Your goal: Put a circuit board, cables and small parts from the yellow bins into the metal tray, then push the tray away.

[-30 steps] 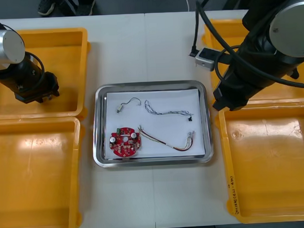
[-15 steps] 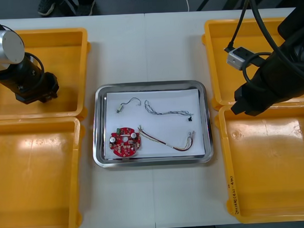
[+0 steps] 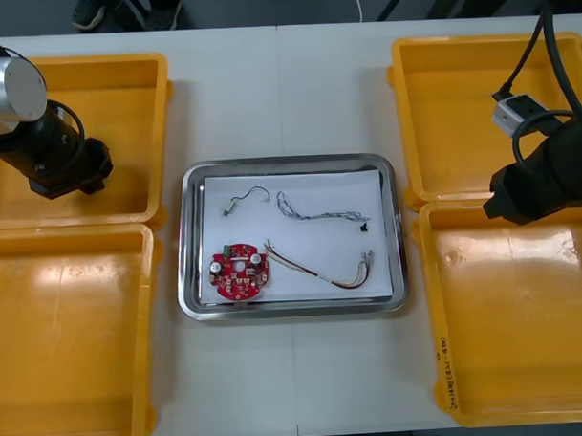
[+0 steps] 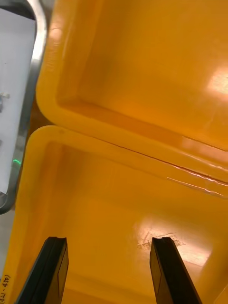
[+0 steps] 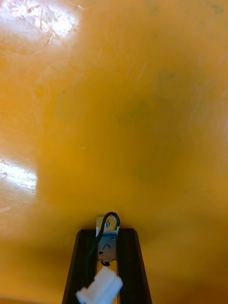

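Observation:
My left gripper (image 3: 72, 176) is down inside the far left yellow bin (image 3: 123, 71). In the left wrist view it (image 5: 107, 237) is shut on a black cable (image 5: 97, 242) with a small metal piece and a white plug, close to the bin floor. My right gripper (image 3: 512, 206) hovers over the wall between the two right bins; its fingers (image 4: 55, 268) stand open with nothing between them. The metal tray (image 3: 194, 307) holds a red circuit board (image 3: 240, 272), a black cable (image 3: 246, 198), a blue and white cable (image 3: 320, 213) and a red and yellow cable (image 3: 317, 270).
The near left bin (image 3: 67, 379) and both right bins (image 3: 526, 363) look bare inside. A small dark part (image 3: 365, 229) lies in the tray by the blue and white cable. The tray's rim (image 4: 29, 95) shows beside the right bins in the right wrist view.
My right arm has swung rightward from the tray's right edge to over the right bins. The left gripper has closed on the black cable without shifting place.

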You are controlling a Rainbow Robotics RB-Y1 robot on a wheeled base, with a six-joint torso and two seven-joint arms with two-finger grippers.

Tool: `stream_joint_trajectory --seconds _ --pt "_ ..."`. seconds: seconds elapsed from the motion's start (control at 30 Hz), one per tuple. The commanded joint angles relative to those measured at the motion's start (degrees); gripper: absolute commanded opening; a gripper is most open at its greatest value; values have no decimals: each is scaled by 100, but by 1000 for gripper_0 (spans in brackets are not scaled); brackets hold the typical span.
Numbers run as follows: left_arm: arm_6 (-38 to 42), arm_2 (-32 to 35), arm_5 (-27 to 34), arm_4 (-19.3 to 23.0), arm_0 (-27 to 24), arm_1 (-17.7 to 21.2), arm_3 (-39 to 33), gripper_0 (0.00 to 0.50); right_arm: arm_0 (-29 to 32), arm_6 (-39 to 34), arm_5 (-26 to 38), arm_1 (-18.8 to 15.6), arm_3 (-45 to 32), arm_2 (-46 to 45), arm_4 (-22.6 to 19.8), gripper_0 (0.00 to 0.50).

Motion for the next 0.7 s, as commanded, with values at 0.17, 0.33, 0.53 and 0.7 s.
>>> stream_joint_trajectory --seconds 0.17,0.33,0.53,0.7 --pt "-445 173 783 -87 -253 260 -879 0 425 -210 25 264 -163 -678 365 500" --pt "-331 437 1328 -148 -253 322 -1424 0 592 -439 25 369 -163 -739 479 500" --pt "-181 709 2005 -166 -253 322 -2039 0 680 -790 25 431 -163 -739 409 500" --pt "127 806 2506 -157 -253 322 -2549 0 715 -843 25 492 -163 -757 488 500"
